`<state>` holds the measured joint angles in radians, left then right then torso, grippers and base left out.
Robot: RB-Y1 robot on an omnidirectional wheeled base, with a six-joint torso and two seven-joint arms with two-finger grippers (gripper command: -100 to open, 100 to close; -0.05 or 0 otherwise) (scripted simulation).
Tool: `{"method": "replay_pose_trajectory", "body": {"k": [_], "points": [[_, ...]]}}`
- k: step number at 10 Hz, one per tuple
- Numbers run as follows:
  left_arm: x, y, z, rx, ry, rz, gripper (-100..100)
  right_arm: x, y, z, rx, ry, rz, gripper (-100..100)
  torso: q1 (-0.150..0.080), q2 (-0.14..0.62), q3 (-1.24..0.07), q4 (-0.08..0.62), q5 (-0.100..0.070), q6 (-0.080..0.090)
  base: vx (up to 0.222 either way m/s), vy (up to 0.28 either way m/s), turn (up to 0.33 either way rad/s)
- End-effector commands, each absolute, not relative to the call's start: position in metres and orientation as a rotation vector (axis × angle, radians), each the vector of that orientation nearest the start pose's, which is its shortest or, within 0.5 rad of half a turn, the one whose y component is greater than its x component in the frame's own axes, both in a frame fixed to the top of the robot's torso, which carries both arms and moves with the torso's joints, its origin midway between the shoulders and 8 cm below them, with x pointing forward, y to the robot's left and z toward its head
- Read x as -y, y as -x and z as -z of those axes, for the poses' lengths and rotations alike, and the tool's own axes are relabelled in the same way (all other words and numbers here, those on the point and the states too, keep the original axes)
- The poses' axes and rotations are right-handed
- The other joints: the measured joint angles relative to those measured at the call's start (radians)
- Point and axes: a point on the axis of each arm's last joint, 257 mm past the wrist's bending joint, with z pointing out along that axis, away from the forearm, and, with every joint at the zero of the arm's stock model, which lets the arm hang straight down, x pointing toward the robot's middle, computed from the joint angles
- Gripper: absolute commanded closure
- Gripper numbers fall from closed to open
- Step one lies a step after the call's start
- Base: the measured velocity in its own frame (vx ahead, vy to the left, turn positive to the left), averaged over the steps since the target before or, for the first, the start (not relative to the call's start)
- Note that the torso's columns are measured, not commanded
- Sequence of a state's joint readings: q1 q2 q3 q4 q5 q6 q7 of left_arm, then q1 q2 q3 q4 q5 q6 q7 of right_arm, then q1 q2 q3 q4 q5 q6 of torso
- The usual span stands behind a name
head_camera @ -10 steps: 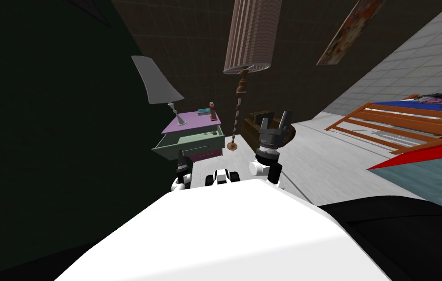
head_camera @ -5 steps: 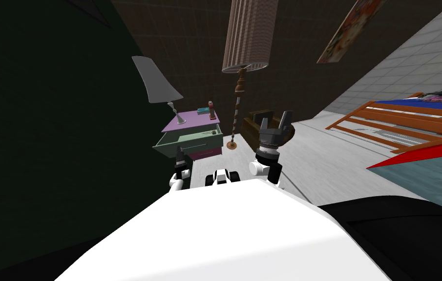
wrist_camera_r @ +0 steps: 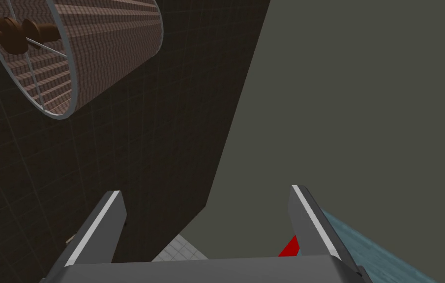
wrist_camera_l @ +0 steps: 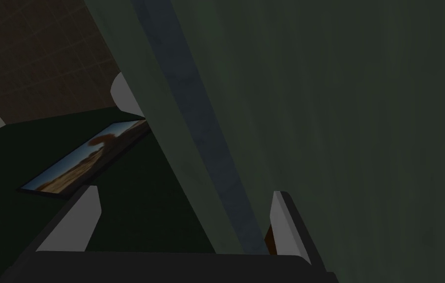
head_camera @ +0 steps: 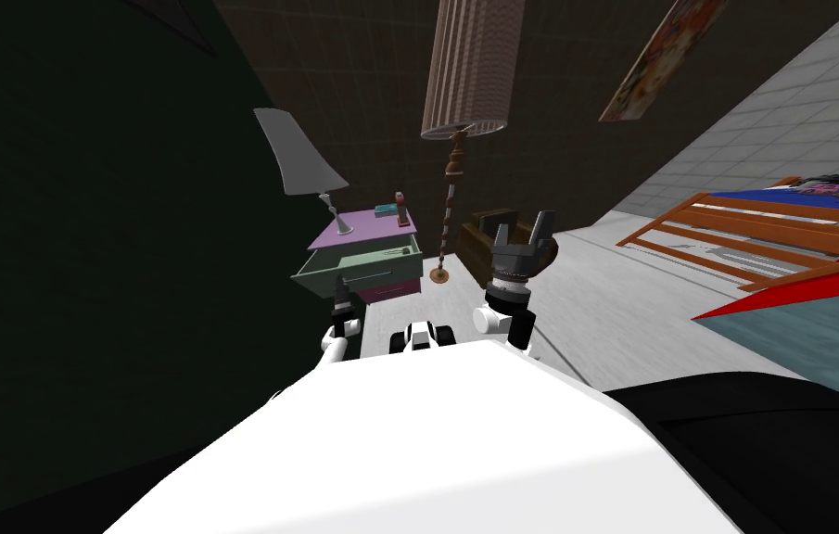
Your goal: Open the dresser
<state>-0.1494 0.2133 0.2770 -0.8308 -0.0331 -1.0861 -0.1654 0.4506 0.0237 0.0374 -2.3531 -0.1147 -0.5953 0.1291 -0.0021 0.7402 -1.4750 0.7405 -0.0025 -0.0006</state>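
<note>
- Clearly, the dresser (head_camera: 366, 232) stood by the dark wall, ahead of me and a little to my left. It had a purple top.
- Its green drawer (head_camera: 399, 271) was drawn out toward me, so the dresser was already open.
- My left gripper (head_camera: 341, 289) was low at the front of this drawer, just below its edge in the head view.
- From the left wrist camera, the two fingers (wrist_camera_l: 76, 221) were spread apart. A grey handle (wrist_camera_l: 206, 137) ran as a long bar between them, over the green front.
- This bar passed closer to one finger than to the other. I could not tell if it touched that finger, and nothing was squeezed.
- My right gripper (head_camera: 521, 230) was raised, well apart from the dresser, in front of a dark brown box (head_camera: 480, 239) on the floor. Its fingers (wrist_camera_r: 113, 226) were also apart, in free air.
- On the dresser top stood a table lamp (head_camera: 301, 162) with a grey shade, and near it a small red thing (head_camera: 401, 209) beside a teal box (head_camera: 387, 210).
- A floor lamp (head_camera: 450, 209) with a brown shade stood just beside the dresser, between it and the brown box.
- Far to my right lay a bed (head_camera: 760, 232) with an orange frame, well apart from all of this.
</note>
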Motion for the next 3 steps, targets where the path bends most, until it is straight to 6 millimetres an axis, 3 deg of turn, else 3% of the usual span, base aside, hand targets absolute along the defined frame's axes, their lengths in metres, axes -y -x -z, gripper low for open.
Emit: {"method": "replay_pose_trajectory", "body": {"k": [1, 3], "points": [[-0.3889, -0.4802, 0.2089, -0.867, 0.662, 0.953, 0, 0.2757, -0.3100, -0.0860, -0.398, -0.543, -1.344, 0, 0.000, -0.001, 0.000, -0.001, 0.001, 0.000, 0.000, 0.000, 0.000], [-0.3890, -0.4799, 0.2102, -0.869, 0.665, 0.953, 0, 0.2757, -0.3100, -0.0860, -0.398, -0.543, -1.344, 0, 0.001, -0.001, -0.001, -0.002, 0.001, 0.001, 0.000, 0.000, 0.000]]}}
